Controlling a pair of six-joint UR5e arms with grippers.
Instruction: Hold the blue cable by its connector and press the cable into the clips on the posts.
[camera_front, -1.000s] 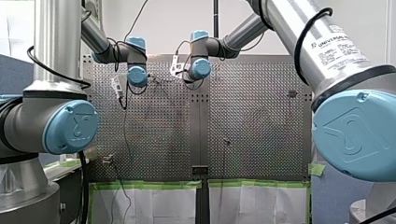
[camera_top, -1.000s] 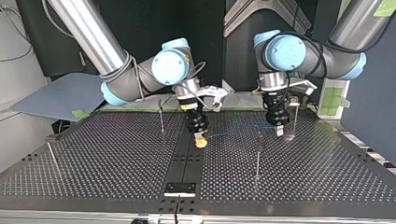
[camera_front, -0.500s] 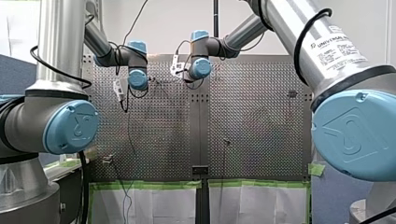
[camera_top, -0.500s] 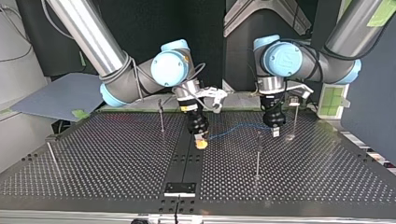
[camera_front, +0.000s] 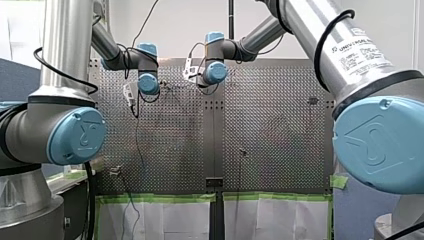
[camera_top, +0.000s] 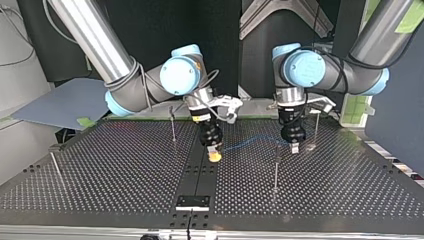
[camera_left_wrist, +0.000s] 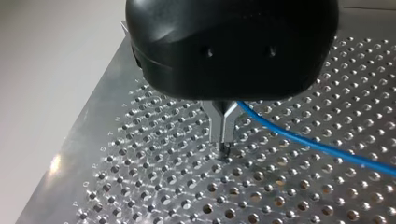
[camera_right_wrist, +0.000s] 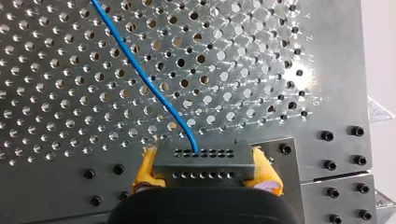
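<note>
- Blue cable (camera_right_wrist: 140, 79): one end enters the forward face of the connector (camera_right_wrist: 204, 161). From there it runs ahead of my right gripper (camera_right_wrist: 205, 170) over the perforated table (camera_right_wrist: 56, 154), bowing to one side. In the top view its long axis lies crosswise, from my right gripper at the left to my left gripper (camera_left_wrist: 225, 140) at the right, with a low hump midway.
- Connector: a grey block with rows of holes. Its long axis spans the pads, and its cable face points away from the wrist.
- My right gripper: yellow pads closed on the connector's two short ends.
- My left gripper: metal fingers drawn together, tips well above the table. The cable emerges beside their upper part; whether they pinch it I cannot tell.
- Posts: one thin upright post (camera_top: 276, 167) stands near my left gripper, a second (camera_top: 316, 125) just beside it, and a third (camera_top: 172, 125) near my right gripper.
</note>
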